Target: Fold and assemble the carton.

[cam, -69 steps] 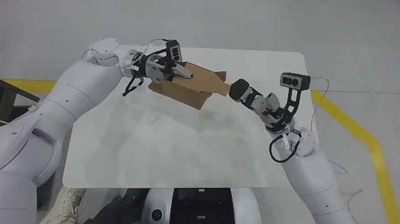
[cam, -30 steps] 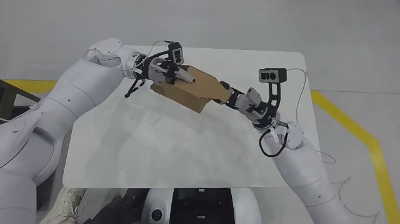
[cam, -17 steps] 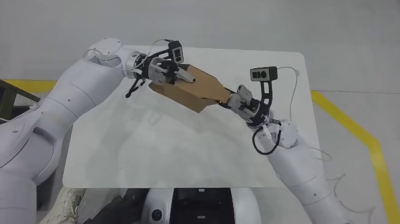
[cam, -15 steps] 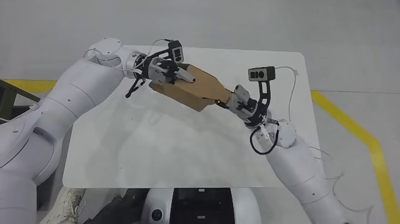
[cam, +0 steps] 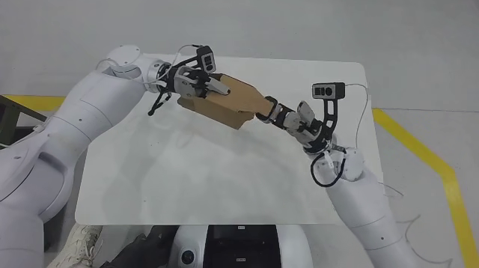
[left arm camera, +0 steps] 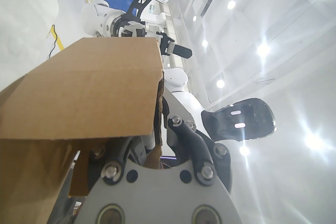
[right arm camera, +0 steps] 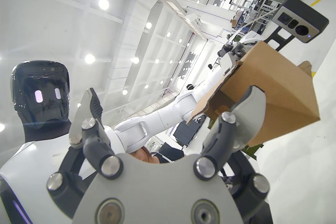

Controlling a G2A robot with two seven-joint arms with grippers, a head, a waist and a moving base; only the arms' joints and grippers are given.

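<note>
Pinches one end of the carton [cam: 233, 102] in the left claw [cam: 203, 87], with a cardboard wall running down between the fingers. Spreads the right claw [right arm camera: 172, 93] wide at the opposite, open end, gripping nothing: one finger [right arm camera: 250, 101] laid against the carton's mouth just beside a loose flap [right arm camera: 210, 101], the other well apart in open air. Carries the carton between both arms over the far part of the bench [cam: 187, 186], tilted, already squared into a tube; holds it well clear of the bench.

Seems to be at the closing of the end flaps. To do it well: hold the left pinch firm and steady, to stop the tube twisting or collapsing flat. Push the flap with the flat of the finger rather than the tip, close to the crease, to make the board bend there and not mid-panel. Fold the small side flaps before the large ones. Go in slowly; thin corrugated board, easily dented or torn, with an edge [left arm camera: 158, 104] near the left pinch already ragged. Avoid shoving hard toward the left arm, for fear of sliding the carton out of the pinch. Watch for the free finger catching the far wall on the way in.
</note>
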